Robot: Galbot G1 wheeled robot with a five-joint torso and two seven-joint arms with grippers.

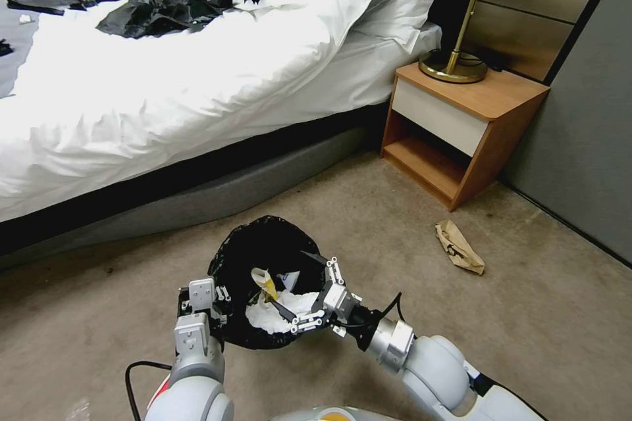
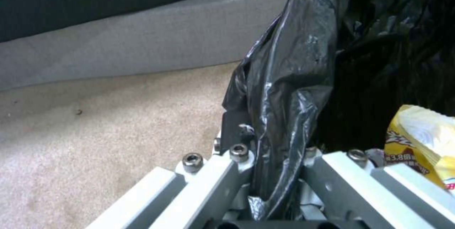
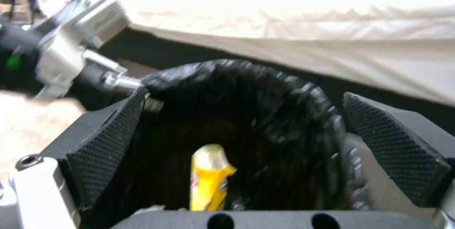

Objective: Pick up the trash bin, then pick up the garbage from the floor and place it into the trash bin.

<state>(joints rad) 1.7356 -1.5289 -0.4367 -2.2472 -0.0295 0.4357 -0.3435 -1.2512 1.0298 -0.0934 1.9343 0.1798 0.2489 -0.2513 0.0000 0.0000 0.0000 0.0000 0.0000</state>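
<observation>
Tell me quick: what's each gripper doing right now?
Left gripper: shut on the trash bin rim, bag liner pinched between its fingers.
Right gripper: open and empty, over the bin's mouth.

Bedroom. My view: bed [image 1: 164,79] with rumpled white duvet, wooden nightstand [image 1: 461,131] carrying brass lamp [image 1: 461,46], beige carpet [image 1: 395,210] underfoot.
</observation>
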